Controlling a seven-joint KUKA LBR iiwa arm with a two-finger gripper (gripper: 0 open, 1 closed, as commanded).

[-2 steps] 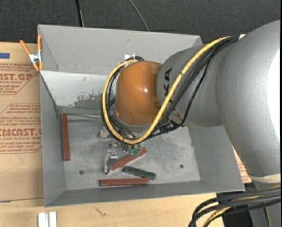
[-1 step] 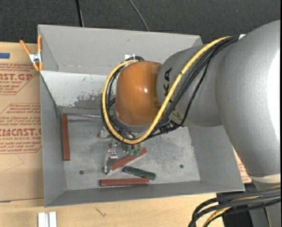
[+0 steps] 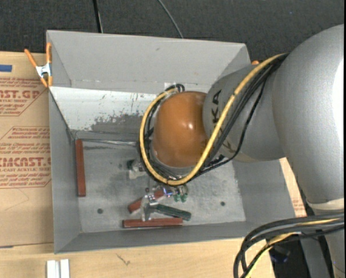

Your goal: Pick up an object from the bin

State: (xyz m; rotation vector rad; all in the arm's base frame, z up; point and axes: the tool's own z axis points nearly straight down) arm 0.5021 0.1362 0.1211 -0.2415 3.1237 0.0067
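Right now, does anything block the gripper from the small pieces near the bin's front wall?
Nothing visible does. The gripper sits right at the dark green piece and short reddish piece, with the long reddish stick just past them.

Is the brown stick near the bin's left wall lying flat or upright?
Flat: the brown stick shows its full length along the bin floor.

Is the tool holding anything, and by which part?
Cannot be told: the tool is down among a dark green stick and a reddish-brown flat strip.
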